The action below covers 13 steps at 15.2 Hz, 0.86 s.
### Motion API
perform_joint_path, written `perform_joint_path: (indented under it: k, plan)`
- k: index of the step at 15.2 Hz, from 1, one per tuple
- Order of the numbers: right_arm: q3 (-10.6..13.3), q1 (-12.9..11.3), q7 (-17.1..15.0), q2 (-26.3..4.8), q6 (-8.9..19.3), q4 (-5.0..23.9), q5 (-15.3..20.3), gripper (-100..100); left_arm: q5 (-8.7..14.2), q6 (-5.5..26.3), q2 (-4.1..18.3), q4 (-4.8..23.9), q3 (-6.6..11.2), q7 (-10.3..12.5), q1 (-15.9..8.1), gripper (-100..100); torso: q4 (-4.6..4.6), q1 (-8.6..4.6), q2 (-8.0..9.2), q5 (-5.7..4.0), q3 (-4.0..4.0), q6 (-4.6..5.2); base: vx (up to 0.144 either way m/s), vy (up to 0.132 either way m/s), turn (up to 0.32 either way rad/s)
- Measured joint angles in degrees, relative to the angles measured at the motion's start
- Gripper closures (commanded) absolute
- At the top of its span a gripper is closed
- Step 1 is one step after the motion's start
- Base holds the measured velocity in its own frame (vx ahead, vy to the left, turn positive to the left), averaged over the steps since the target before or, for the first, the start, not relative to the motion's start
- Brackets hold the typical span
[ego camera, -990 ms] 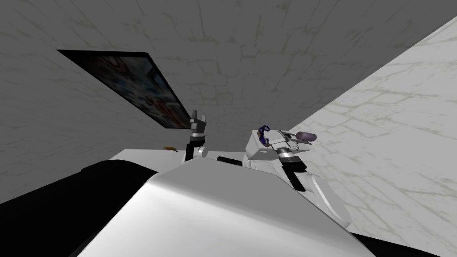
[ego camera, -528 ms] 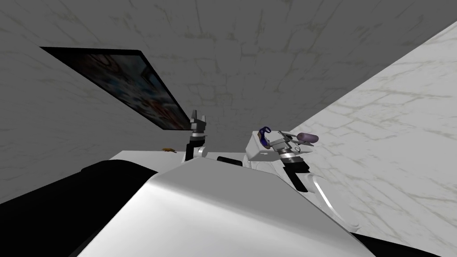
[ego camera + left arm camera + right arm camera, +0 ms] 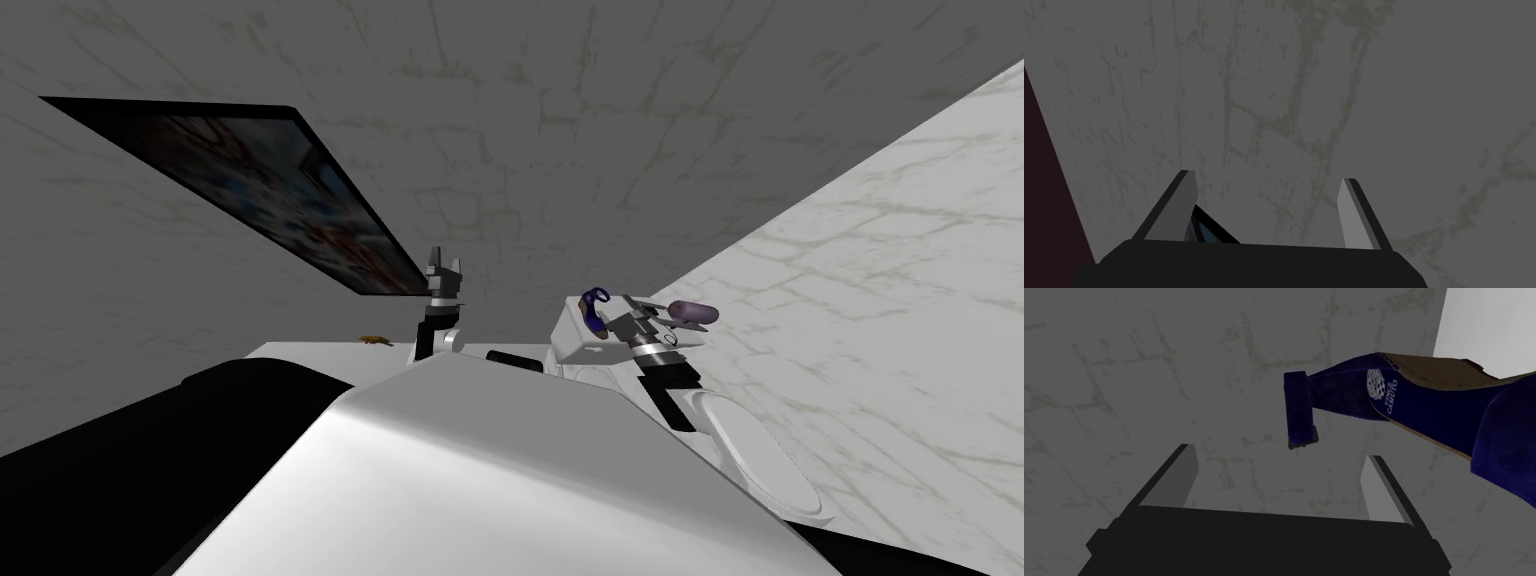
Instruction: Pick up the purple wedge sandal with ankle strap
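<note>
Although the right gripper [image 3: 1280, 454] is seen close to the blue-purple wedge sandal [image 3: 1424, 408], nothing is held: its fingers are spread wide, and the sandal lies ahead, mostly off to one blade's side. Grasp and lift are judged outstanding. The left gripper [image 3: 1267, 176] is likewise spread and empty.

The sandal [image 3: 1424, 408] reads matt and a bit napped on its dark blue-purple surface, suede-ish I'd say, though it's too dim to swear by it. The strap end [image 3: 1299, 410] has the same soft, non-shiny look. The tan part [image 3: 1439, 368] is duller and flat with a faint grain, kinda cork-like. The logo [image 3: 1381, 388] on the blue is a crisp white print. The wall [image 3: 1149, 363] behind is grey stone with marble-type veins and zero gloss. The side wall [image 3: 900, 300] is the same veined stuff, just pale. The fingers [image 3: 1174, 480] on the right gripper [image 3: 1280, 455] are smooth plain grey, and its body [image 3: 1264, 543] is flat matt black.
</note>
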Motion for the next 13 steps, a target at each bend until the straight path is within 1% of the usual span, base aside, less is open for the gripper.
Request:
perform_joint_path:
  k: [5,7,8,13]
  plan:
    - [-0.8,0.7,3.4,-1.3,0.5,-0.1,3.5,-100,0.0,0.0,0.0,0.0,0.0,0.0,0.0,0,0.02,0.01,0.07,0.0,0.04,0.0,0.03,0.007,-0.01]
    - [-1.1,0.8,3.5,-1.6,0.5,-0.3,3.5,-100,0.0,0.0,0.0,0.0,0.0,0.0,0.0,0,0.01,0.07,-0.05,0.01,-0.01,0.0,0.089,0.03,0.001]
    - [-1.2,0.8,3.4,-1.7,0.6,-0.3,3.5,100,0.0,0.0,0.0,0.0,0.0,0.0,0.0,0,-0.02,0.08,-0.08,0.02,-0.05,0.0,0.026,0.009,-0.001]
    - [-1.2,0.7,3.7,-1.9,0.3,-0.5,3.6,100,0.0,0.0,0.0,0.0,0.0,0.0,0.0,0,-0.02,-0.09,0.14,-0.13,0.05,0.17,0.005,0.0,0.008]
